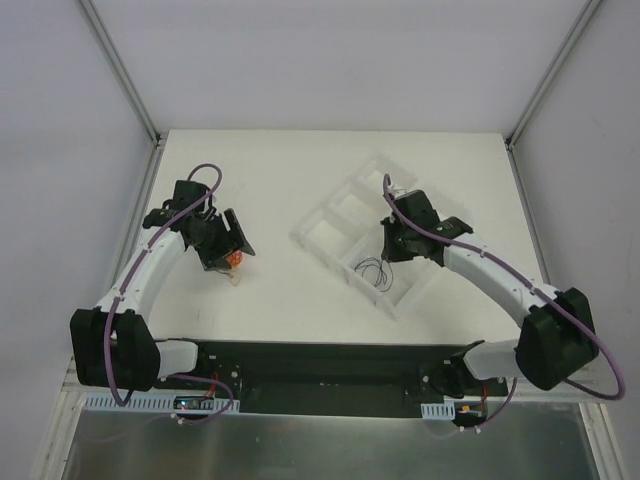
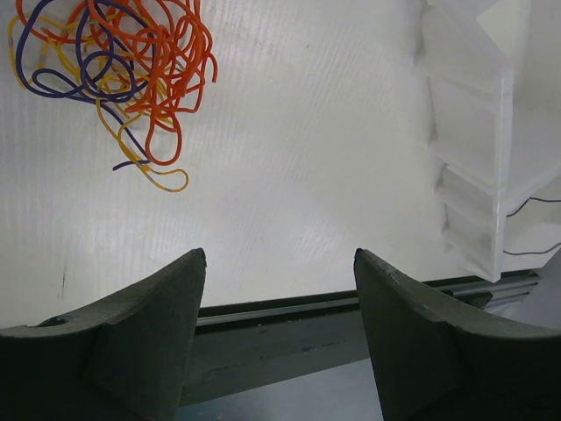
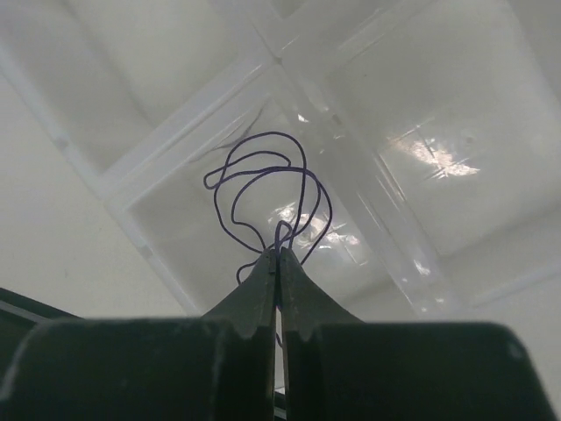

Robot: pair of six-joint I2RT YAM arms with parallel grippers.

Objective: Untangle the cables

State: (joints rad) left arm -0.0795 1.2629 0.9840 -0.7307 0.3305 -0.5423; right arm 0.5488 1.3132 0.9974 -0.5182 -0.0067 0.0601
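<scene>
A tangled ball of thin orange, yellow and dark blue cables (image 2: pixel 114 61) lies on the white table, seen as a small orange bunch (image 1: pixel 233 261) beside my left gripper (image 1: pixel 225 258). In the left wrist view that gripper (image 2: pixel 279 256) is open and empty, near of the ball and to its right. My right gripper (image 3: pixel 278 253) is shut on a thin dark purple cable (image 3: pixel 272 189), whose loops hang over a compartment of the clear tray (image 3: pixel 175 140). In the top view that cable (image 1: pixel 374 270) lies in the tray's near compartment below my right gripper (image 1: pixel 390 250).
The clear divided tray (image 1: pixel 330 215) sits tilted at the table's middle right; its edge shows in the left wrist view (image 2: pixel 491 132). A dark rail (image 1: pixel 320 365) runs along the table's near edge. Grey walls enclose the table.
</scene>
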